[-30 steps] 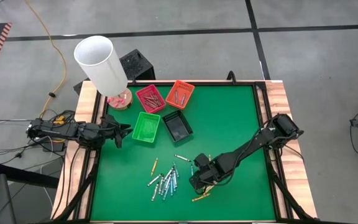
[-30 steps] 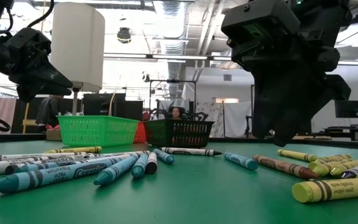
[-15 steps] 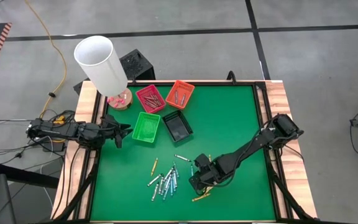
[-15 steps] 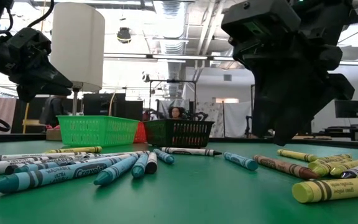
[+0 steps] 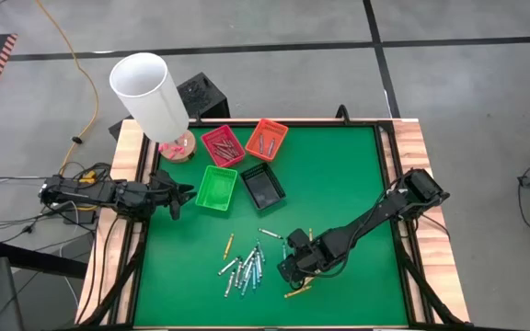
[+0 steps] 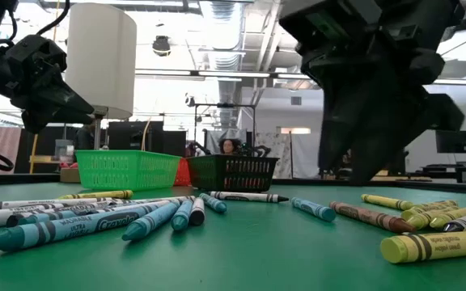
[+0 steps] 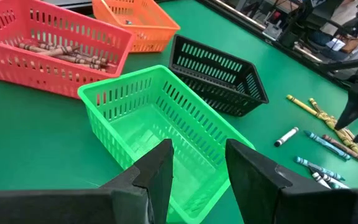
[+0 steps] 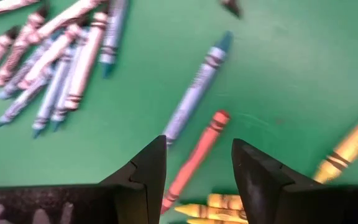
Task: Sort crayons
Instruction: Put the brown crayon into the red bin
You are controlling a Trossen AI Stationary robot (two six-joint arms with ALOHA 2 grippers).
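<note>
— So, from above, where does everything sit?

— Four trays cluster at the far left of the green bench: red tray, orange tray, green tray, black tray. The loose crayons lie scattered near the front edge. The right gripper hangs low just beside that scatter. The left gripper waits at the bench's left edge, next to the green tray. A white lamp stands at the far left corner.

— And at bench height?

— Blue crayons lie in front, yellow ones to one side. The right arm's dark bulk fills the upper part, above the crayons and not touching them. A person shows far behind the trays.

— The left wrist camera?

— Its fingers stand apart with nothing between them, pointing over the green tray. Brown crayons lie in the red tray.

— The right wrist?

— Its fingers are spread and empty, above an orange-red crayon and a blue one lying on the green.
</note>
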